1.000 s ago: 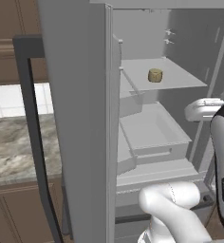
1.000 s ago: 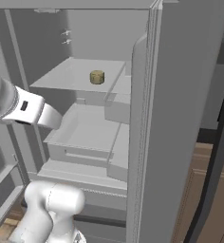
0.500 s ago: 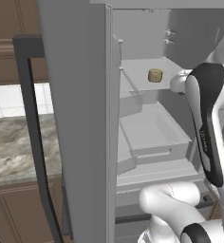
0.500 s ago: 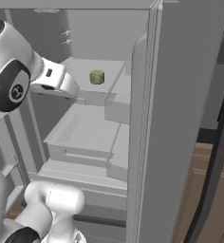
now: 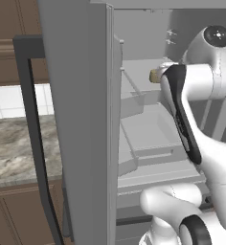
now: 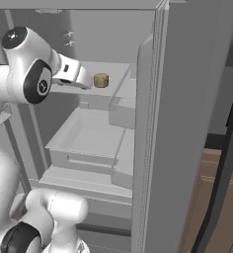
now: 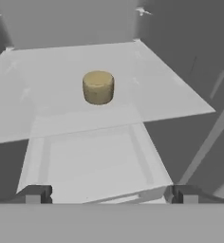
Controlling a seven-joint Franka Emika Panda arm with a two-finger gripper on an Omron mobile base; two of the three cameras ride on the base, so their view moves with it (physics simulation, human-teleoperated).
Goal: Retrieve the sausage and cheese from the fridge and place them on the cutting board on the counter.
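Here the cheese (image 7: 98,87) sits alone on the fridge's (image 6: 192,99) pale upper shelf (image 7: 171,95), just ahead of the jaws (image 7: 107,193), which stand wide open and empty. Below the shelf lies a grey drawer (image 6: 86,141); the marbled table (image 5: 12,148) shows beyond the open door (image 5: 79,119).

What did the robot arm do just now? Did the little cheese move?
The arm swung up into the fridge, bringing its open gripper level with the shelf, aimed at the cheese. It grabbed nothing. The cheese stayed put on the shelf, and the fridge doors stayed open.
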